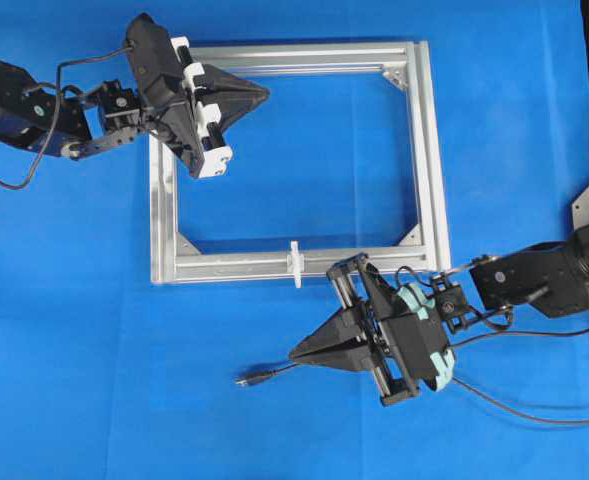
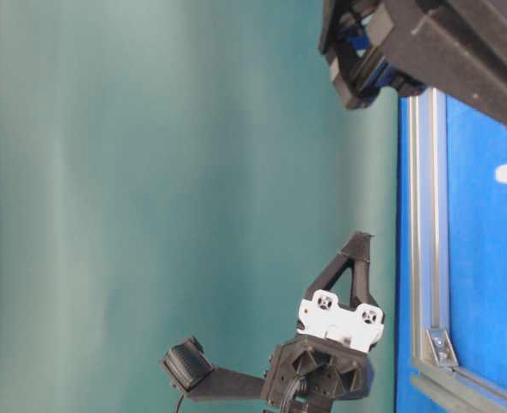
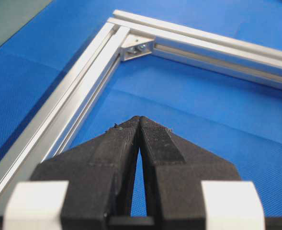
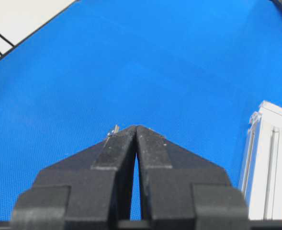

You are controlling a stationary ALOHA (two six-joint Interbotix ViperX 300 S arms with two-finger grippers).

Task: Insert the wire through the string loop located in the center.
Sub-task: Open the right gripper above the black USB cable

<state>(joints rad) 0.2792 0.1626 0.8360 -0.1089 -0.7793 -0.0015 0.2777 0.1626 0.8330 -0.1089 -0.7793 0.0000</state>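
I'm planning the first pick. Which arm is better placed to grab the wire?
The right. Its shut gripper hovers just beside the wire lying on the mat. The left gripper, also shut, sits over the frame's far bar, away from the wire.

Overhead, table-level, two close wrist views
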